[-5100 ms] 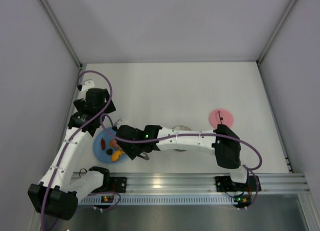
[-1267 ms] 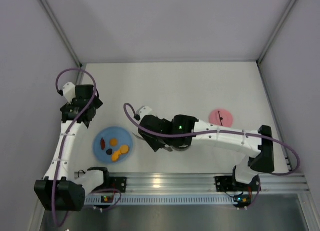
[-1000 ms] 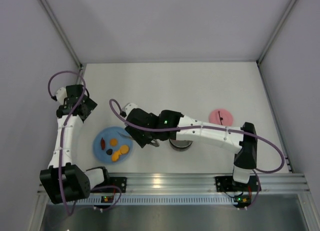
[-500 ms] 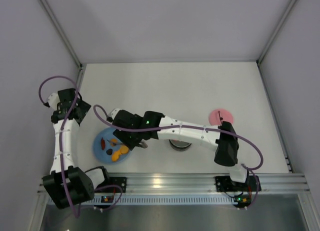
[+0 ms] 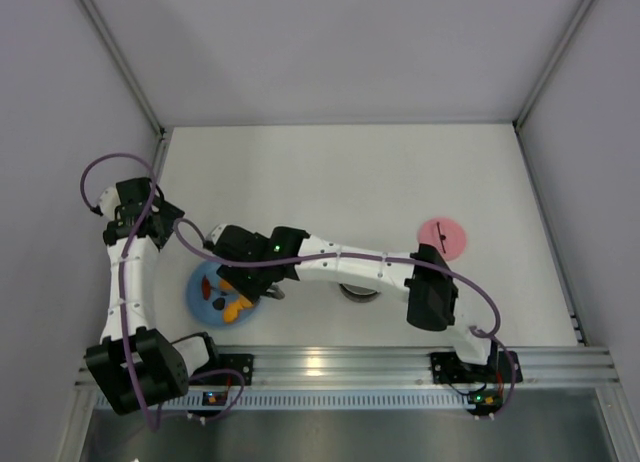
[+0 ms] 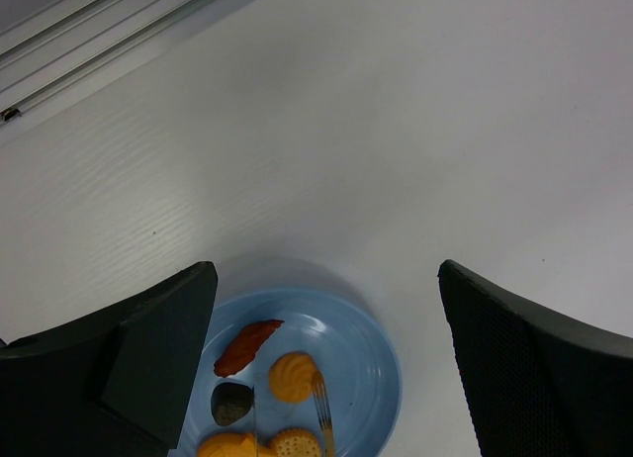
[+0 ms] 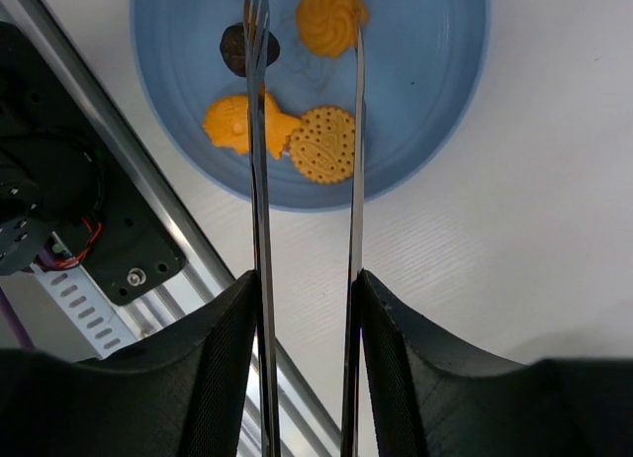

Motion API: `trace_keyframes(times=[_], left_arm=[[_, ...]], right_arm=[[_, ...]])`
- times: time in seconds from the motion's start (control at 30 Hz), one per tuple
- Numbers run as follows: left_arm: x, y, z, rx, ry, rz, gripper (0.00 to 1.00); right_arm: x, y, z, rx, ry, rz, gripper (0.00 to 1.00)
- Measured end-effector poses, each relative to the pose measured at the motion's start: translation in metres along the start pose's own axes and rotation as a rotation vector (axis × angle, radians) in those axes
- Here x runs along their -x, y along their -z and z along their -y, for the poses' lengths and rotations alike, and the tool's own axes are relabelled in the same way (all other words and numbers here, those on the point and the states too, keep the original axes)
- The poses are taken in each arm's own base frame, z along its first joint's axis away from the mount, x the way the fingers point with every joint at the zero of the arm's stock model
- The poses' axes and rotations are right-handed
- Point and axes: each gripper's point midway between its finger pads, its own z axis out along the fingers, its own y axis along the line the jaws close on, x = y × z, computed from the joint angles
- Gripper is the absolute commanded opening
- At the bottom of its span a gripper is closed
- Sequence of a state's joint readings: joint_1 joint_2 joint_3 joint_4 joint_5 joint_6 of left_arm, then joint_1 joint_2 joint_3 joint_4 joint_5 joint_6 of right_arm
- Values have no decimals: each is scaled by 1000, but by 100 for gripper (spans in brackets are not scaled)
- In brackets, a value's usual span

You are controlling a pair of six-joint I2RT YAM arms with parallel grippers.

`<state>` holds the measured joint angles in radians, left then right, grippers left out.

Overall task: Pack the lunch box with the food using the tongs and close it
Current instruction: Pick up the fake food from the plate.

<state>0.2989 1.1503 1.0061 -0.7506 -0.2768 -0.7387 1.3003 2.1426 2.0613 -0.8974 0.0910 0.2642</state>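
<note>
Tongs (image 7: 259, 180), held in the partly closed right pincer (image 7: 305, 289), have swung from lunch box (image 5: 358, 292) back over plate (image 7: 435, 111). Tips straddle an orange cookie (image 7: 331, 17) and grip nothing yet. Left pincer (image 6: 324, 274) is wide open, empty, pulled aside. Lid (image 5: 441, 237) lies apart on table. Another pickup is likely next.

Blue plate (image 7: 430, 76) sits near the aluminium rail (image 5: 330, 365).
</note>
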Motion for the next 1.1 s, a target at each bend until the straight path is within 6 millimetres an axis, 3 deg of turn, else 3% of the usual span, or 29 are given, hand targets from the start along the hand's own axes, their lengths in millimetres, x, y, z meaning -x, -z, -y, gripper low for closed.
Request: trace_keyframes(times=[0.27, 1.1], left_arm=[[1, 0, 2, -9, 2, 5, 99], [-2, 0, 6, -32, -4, -10, 99]], right_arm=[[5, -15, -3, 0, 12, -2, 43], [11, -13, 9, -63, 26, 18, 44]])
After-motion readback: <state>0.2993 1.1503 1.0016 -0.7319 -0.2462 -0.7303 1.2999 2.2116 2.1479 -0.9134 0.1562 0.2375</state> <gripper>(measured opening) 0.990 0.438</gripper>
